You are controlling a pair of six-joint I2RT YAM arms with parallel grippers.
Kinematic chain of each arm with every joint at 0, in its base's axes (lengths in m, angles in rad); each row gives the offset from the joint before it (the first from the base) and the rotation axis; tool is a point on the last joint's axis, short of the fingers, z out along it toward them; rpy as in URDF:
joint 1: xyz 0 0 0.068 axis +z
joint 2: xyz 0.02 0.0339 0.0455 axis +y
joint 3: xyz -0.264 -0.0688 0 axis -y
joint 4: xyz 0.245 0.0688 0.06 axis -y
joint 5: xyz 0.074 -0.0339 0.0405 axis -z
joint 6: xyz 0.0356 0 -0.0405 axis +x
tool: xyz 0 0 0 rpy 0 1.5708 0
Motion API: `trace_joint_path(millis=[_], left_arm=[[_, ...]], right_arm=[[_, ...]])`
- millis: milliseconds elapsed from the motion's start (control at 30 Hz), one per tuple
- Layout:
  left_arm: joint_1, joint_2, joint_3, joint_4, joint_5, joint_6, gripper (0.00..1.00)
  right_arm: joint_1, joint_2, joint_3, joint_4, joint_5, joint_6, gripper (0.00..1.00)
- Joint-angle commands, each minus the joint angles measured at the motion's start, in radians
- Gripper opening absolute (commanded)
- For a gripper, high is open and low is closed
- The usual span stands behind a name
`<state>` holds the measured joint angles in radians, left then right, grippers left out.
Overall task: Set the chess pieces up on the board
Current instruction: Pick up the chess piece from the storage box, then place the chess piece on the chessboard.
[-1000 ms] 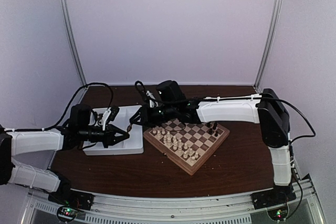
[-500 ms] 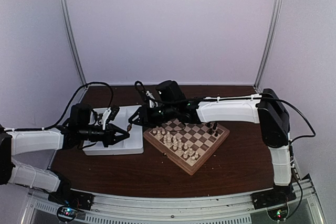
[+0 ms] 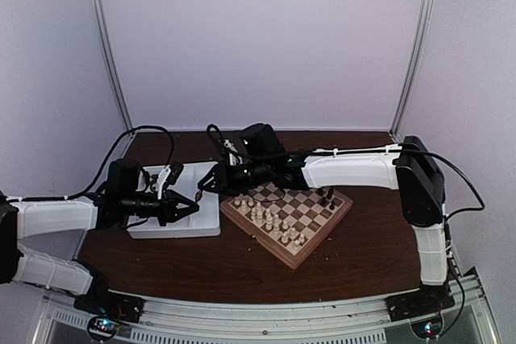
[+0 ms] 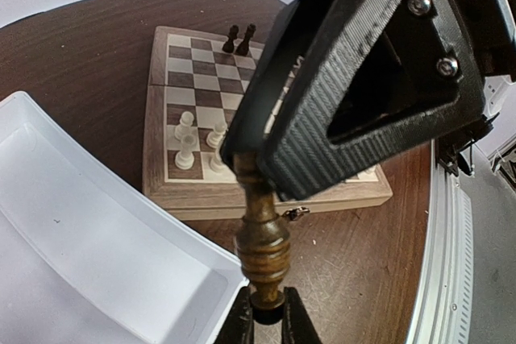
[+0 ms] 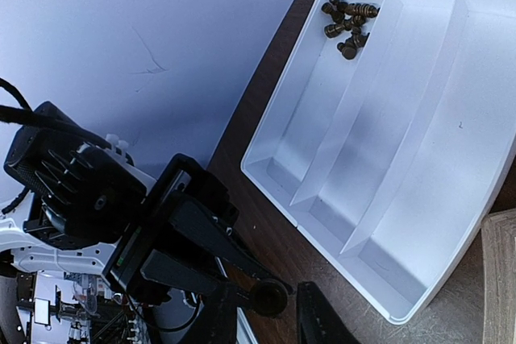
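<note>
Left gripper: pinched tight on the base of one dark piece, near the right edge of the tray.
Piece axis: runs roughly upright, across the left fingertips, with its head toward the right gripper.
Right gripper: one finger covers the piece's head; clamped or loose, I cannot tell.
Board: just right of both grippers, and the right arm is nearer.
Coming move, likely: a handover, then a carry right to the board.
</note>
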<state>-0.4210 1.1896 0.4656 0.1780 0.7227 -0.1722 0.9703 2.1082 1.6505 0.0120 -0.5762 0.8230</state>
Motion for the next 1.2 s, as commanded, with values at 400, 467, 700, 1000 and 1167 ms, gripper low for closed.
trace_joint_path(millis=[400, 467, 700, 1000, 1167], left_arm=[[-0.005, 0.007, 0.025, 0.027, 0.025, 0.013, 0.0], [-0.005, 0.005, 0.026, 0.026, 0.024, 0.014, 0.0], [-0.005, 0.003, 0.025, 0.02, 0.017, 0.017, 0.0], [-0.005, -0.004, 0.021, 0.014, 0.002, 0.021, 0.0], [-0.005, -0.019, 0.013, 0.014, -0.019, 0.022, 0.0]], right_arm=[[0.005, 0.014, 0.025, 0.039, -0.02, 0.025, 0.2], [0.005, 0.012, 0.025, 0.039, -0.02, 0.024, 0.16], [0.0, -0.018, 0.023, 0.002, 0.004, -0.02, 0.1], [-0.038, -0.141, -0.027, -0.133, 0.092, -0.144, 0.09], [-0.084, -0.28, -0.134, -0.204, 0.18, -0.227, 0.09]])
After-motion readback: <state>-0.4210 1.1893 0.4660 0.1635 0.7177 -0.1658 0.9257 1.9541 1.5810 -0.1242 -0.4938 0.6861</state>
